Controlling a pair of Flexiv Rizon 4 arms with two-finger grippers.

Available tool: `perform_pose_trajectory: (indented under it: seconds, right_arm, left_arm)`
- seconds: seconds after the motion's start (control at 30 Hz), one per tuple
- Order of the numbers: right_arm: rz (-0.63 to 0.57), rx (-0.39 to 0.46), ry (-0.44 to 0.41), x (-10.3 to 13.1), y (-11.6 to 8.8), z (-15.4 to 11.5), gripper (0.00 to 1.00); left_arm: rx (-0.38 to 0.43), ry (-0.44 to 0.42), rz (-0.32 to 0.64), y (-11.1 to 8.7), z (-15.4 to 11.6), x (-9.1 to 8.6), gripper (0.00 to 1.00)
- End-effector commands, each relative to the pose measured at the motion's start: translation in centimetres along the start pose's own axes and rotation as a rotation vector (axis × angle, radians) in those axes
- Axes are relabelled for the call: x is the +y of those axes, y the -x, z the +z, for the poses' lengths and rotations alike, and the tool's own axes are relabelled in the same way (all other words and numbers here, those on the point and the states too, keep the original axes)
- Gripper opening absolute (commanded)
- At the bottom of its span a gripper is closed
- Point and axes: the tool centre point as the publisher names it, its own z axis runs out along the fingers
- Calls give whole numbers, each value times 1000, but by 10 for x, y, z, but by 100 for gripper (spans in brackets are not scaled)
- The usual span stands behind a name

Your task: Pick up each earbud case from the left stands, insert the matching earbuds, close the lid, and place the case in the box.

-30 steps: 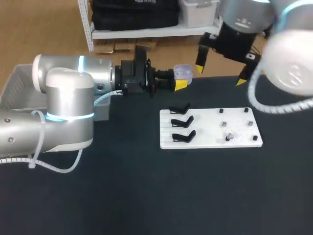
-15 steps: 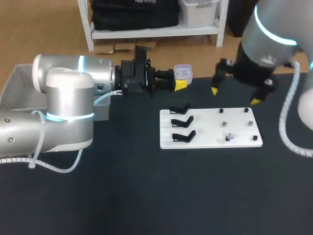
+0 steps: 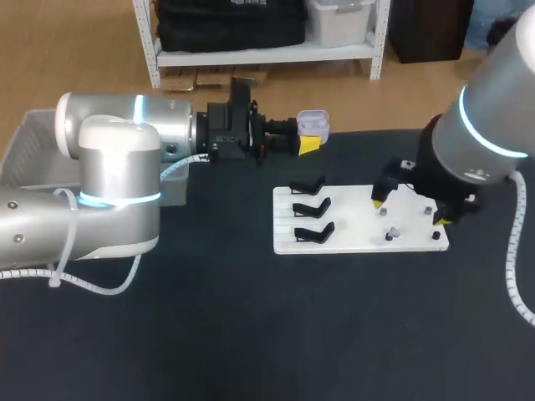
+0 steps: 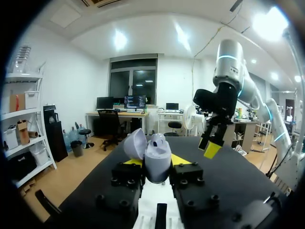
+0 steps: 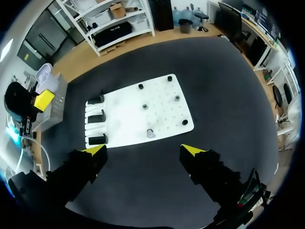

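- Surface: dark, matte table top [image 3: 209,334]. It carries a white board [image 3: 359,236] at about 3 o'clock from the table's middle.
- Board, 9 o'clock side: three black stands [image 3: 311,206] in a column. The 3 o'clock side has small dark pegs, and a small grey piece [image 3: 393,233] lies among them; I cannot tell what it is.
- Grey box [image 3: 29,134] sits at the table's 10 o'clock edge, partly hidden behind the left arm.
- Left gripper [image 3: 308,144] is held level at about 12 o'clock from the stands, off the board. Its fingers are closed from two sides on the earbud case [image 3: 313,124].
- Earbud case: pale lilac, lid tipped open, raised above the table. In the left wrist view it sits upright between the yellow tips [image 4: 157,160].
- Right gripper [image 3: 408,209] hangs over the board's 3 o'clock half with its fingers spread wide and nothing between them. In the right wrist view the board lies ahead of the tips.
- Writing and labels: too small to make out on anything on the table.
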Motion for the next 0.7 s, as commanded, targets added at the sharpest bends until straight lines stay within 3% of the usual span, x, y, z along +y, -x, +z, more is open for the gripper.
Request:
perform_pose_trajectory:
  seconds: [0.03,0.2,0.27,0.43,0.7]
  right_arm:
    - [2,-54,1,-1,-3,0,100]
    - [2,-54,1,-1,-3,0,100]
    - [59,-3,29,-3,-6,13,100]
    - [77,54,2,-9,-14,41,100]
    - [108,109,-2,-13,-15,69,100]
  left_arm:
    - [-8,6,5,-2,0,-1,0]
    - [-8,6,5,-2,0,-1,0]
    - [-8,6,5,-2,0,-1,0]
    - [-8,6,5,-2,0,-1,0]
    - [-8,6,5,-2,0,-1,0]
